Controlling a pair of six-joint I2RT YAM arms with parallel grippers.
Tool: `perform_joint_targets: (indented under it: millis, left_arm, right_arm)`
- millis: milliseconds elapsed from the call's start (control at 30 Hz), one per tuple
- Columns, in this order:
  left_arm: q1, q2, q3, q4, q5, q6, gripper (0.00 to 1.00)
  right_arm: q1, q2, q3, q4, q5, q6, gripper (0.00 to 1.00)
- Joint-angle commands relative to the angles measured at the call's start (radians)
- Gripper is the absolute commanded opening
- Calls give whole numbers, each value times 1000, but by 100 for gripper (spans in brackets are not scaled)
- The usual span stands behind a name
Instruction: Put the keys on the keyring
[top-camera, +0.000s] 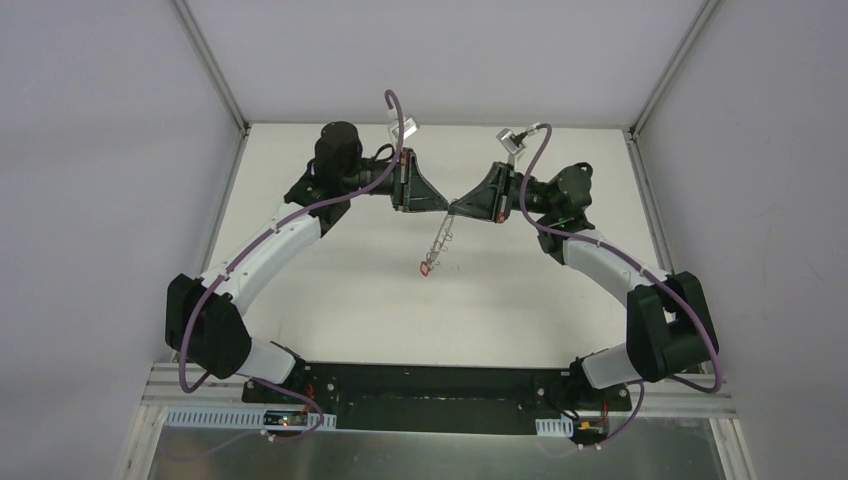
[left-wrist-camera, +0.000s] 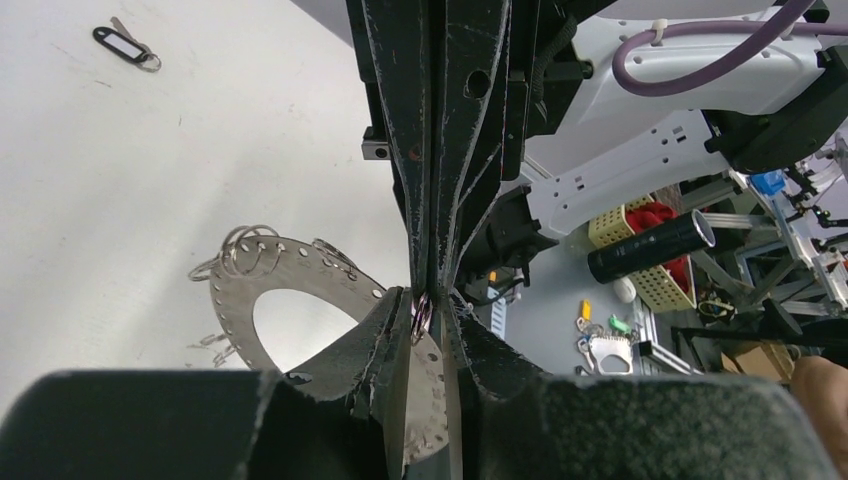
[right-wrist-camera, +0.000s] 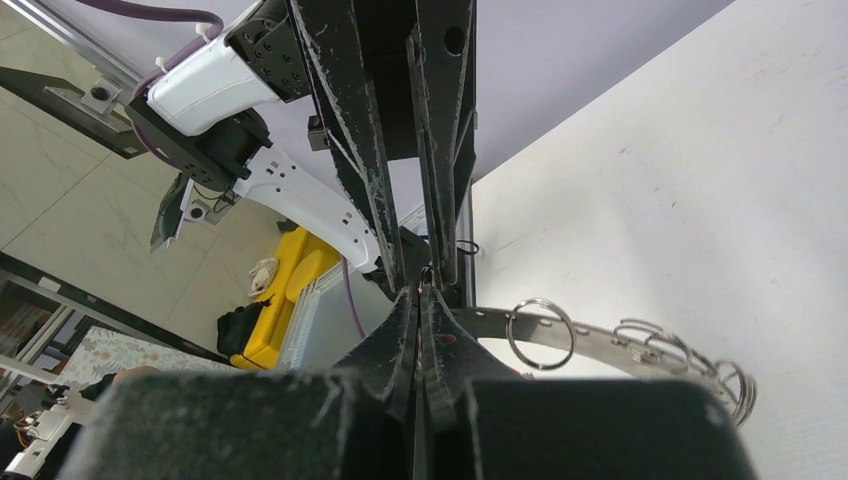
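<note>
The keyring (top-camera: 440, 240) hangs edge-on under the point where both grippers meet above the table's middle. A red-headed key (top-camera: 428, 267) dangles at its low end. My right gripper (right-wrist-camera: 420, 295) is shut on the keyring's rim (right-wrist-camera: 600, 340), beside a wire loop (right-wrist-camera: 540, 333). My left gripper (left-wrist-camera: 430, 305) faces it tip to tip. Its jaws stand a narrow gap apart around a small wire loop (left-wrist-camera: 422, 310), with the grey plate (left-wrist-camera: 300, 275) showing between its fingers. A black-headed key (left-wrist-camera: 125, 45) lies on the table, far from both grippers.
White walls with aluminium posts (top-camera: 215, 70) close in the white table (top-camera: 330, 300) on three sides. Purple cables (top-camera: 200, 310) run along both arms. Past the table's edge stand a yellow basket (left-wrist-camera: 650, 250) and loose tools.
</note>
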Motion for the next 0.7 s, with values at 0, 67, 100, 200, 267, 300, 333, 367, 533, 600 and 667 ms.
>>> perform_joint_targets:
  millis: [0, 67, 100, 200, 267, 300, 333, 367, 533, 600, 667]
  left_arm:
    - [-1, 2, -7, 53, 51, -13, 19]
    - [-1, -2, -11, 48, 52, -4, 21]
    - [-1, -5, -16, 48, 52, 0, 23]
    - [-1, -17, -32, 50, 52, 11, 27]
    - [-1, -23, -45, 55, 53, 16, 28]
    - [-1, -25, -49, 59, 53, 15, 28]
    - [-1, -27, -53, 60, 53, 15, 28]
    - [-1, -26, -54, 60, 53, 15, 27]
    - [-1, -13, -55, 88, 52, -8, 24]
    - [-1, -7, -51, 109, 52, -29, 22]
    - [-3, -1, -45, 126, 53, -46, 20]
  right_arm:
    - [-13, -6, -8, 87, 14, 17, 0]
    - [-16, -9, -12, 89, 13, 16, 0]
    - [-19, -10, -14, 90, 14, 16, 0]
    - [-27, -15, -20, 92, 16, 15, 0]
    - [-31, -17, -24, 94, 17, 14, 0]
    - [-32, -20, -24, 96, 17, 13, 0]
    - [-33, -20, -25, 98, 19, 16, 0]
    - [-33, -21, -26, 98, 19, 17, 0]
    - [-35, -18, -27, 106, 21, 20, 0]
    - [-35, -13, -28, 106, 21, 22, 0]
    - [-35, -14, -28, 107, 22, 23, 0]
